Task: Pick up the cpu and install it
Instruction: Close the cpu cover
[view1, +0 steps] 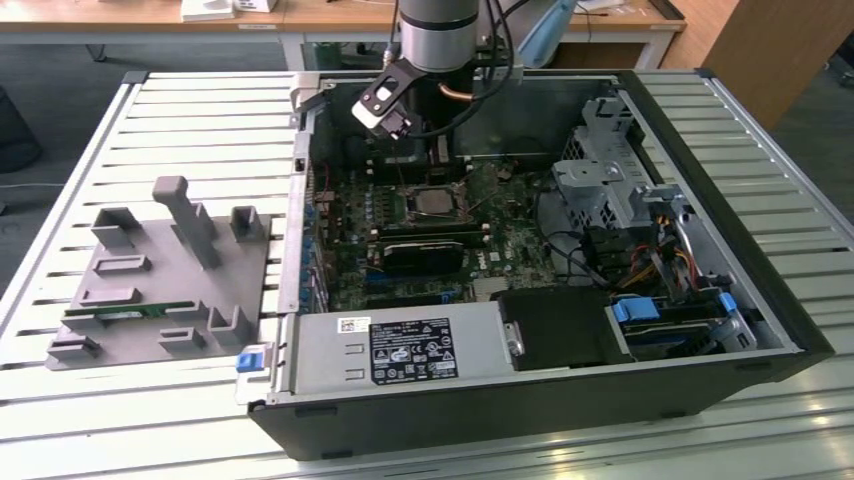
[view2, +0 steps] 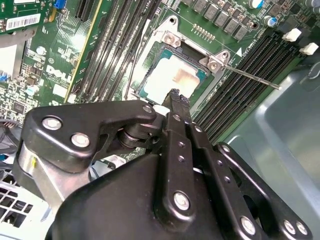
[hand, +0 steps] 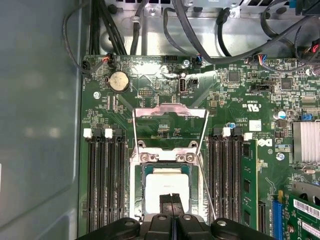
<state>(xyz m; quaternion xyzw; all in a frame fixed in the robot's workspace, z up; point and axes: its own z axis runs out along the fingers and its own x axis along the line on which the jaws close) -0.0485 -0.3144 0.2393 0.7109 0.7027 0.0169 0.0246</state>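
Observation:
The cpu (hand: 167, 185) lies flat in the motherboard socket (hand: 136, 190), silver top plate up, with the socket's metal load frame (hand: 170, 111) swung open beside it. In the exterior view the cpu (view1: 430, 201) sits in the middle of the board inside the open computer case (view1: 747, 330). My gripper (hand: 171, 201) hovers just over one edge of the chip. Its two black fingers are pressed together with nothing between them. The second wrist view has the gripper (view2: 175, 95) tip above the cpu (view2: 167, 75), apart from it.
A thin socket lever (view2: 250, 76) sticks out beside the socket, between it and the memory slots (hand: 102, 180). Cables (hand: 200, 30) run along the case wall. On the exterior view's left, a grey holder block (view1: 160, 280) holds a green memory stick (view1: 120, 311).

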